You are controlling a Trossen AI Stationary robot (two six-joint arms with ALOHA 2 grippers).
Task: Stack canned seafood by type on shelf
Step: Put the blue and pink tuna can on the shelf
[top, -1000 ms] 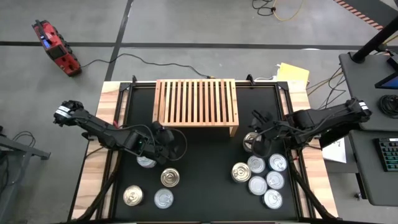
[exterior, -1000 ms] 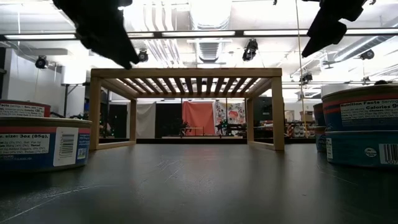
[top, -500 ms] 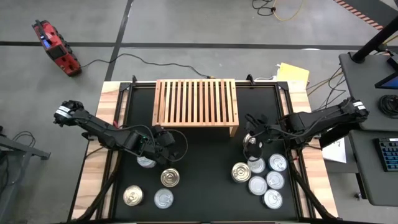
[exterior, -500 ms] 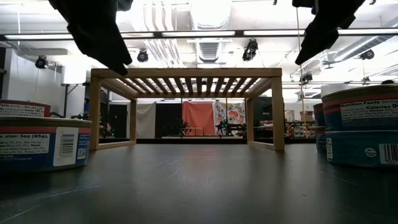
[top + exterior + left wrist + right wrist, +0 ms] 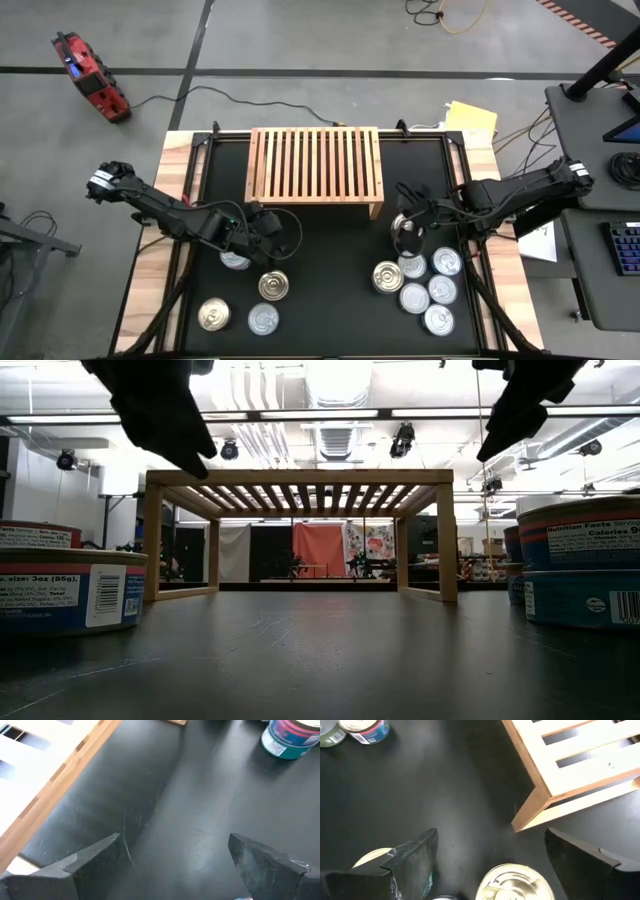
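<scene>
The light-wood shelf (image 5: 315, 165) stands on its short legs at the far middle of the black mat. Two silver-lidded and two gold-lidded canned seafood tins sit near left (image 5: 273, 286). Several more cluster near right (image 5: 428, 290). My left gripper (image 5: 288, 238) hovers open above bare mat (image 5: 175, 845), just right of the left group. My right gripper (image 5: 403, 222) hovers open near the shelf's right front leg (image 5: 532, 810). A gold-lidded can (image 5: 515, 882) stands on the mat below it, untouched.
In the low view, blue-labelled cans stand at the left (image 5: 65, 595) and right (image 5: 580, 565) edges, with the shelf (image 5: 300, 478) behind. Bare mat lies between the two can groups (image 5: 330, 280). The wooden table edge (image 5: 150, 270) borders the mat.
My left gripper has turned a little at the wrist without leaving its place. Both grippers stay open. No can has moved.
</scene>
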